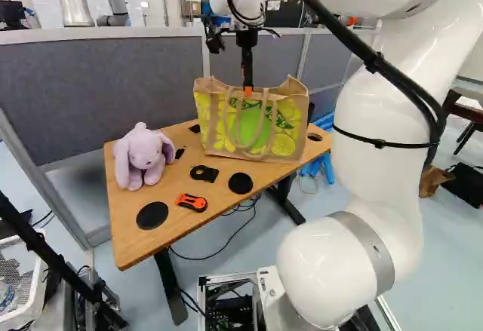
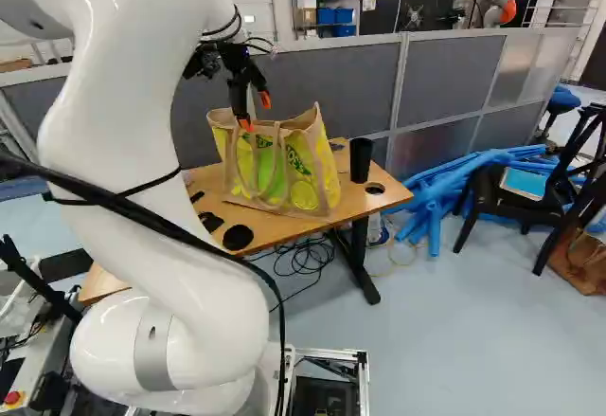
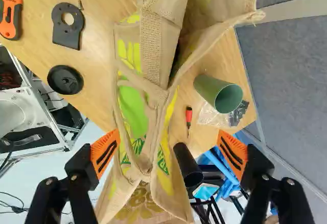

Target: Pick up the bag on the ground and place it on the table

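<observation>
1. Grey partition panels run behind the bag, beyond the far edge of the wooden table on which it stands.
2. That bag, tan with yellow and green print, is upright on the tabletop, its looped handles hanging against the side that faces the robot.
3. Over the bag's top hangs the gripper, its two fingers spread wide apart; the wrist view shows part of the bag in the gap, with one orange pad near it and the other well apart. Nothing is gripped.
4. Left of the bag, in the left base view, sits a lilac plush rabbit.
5. On the robot's side of the bag lie a black bracket, a round black disc, an orange cutter and, farther from the bag, a second disc.
6. To the right of the bag, in the right base view, stands a black cup.
7. On the partition side of the bag are a green cup and a red-handled screwdriver, the screwdriver nearer the bag.
8. Well right of the bag, on the floor, blue tubes lie piled beside a black chair.
</observation>
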Controlling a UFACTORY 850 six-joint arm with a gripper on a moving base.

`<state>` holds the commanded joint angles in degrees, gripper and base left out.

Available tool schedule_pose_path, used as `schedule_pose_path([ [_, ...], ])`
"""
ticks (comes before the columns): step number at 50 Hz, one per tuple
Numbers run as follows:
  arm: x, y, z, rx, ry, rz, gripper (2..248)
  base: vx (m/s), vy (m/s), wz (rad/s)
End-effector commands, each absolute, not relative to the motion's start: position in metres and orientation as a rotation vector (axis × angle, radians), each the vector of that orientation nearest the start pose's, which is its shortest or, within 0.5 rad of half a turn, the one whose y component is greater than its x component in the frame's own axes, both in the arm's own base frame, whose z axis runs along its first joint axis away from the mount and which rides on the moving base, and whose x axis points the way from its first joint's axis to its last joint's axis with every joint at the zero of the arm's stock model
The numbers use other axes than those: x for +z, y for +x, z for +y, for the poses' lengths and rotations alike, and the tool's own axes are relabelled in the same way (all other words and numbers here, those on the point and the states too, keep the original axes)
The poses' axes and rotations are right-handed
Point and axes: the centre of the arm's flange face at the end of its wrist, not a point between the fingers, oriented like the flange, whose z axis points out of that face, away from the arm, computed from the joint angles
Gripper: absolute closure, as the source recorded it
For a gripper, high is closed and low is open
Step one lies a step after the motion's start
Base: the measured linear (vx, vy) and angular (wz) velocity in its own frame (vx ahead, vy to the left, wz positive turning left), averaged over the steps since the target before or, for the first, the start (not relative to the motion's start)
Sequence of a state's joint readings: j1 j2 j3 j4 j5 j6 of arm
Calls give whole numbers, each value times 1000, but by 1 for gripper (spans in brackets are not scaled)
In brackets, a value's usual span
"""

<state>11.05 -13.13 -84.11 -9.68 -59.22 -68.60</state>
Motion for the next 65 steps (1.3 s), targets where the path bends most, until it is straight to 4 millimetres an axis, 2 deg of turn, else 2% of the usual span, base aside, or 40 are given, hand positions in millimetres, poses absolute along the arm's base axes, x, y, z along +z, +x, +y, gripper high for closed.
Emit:
schedule_pose_path([
  [30, 660, 551, 94, -179, -2509, -2250, 3, -1, 0, 10],
  [65, 660, 551, 94, -179, -2509, -2250, 3, -80, -4, 14],
])
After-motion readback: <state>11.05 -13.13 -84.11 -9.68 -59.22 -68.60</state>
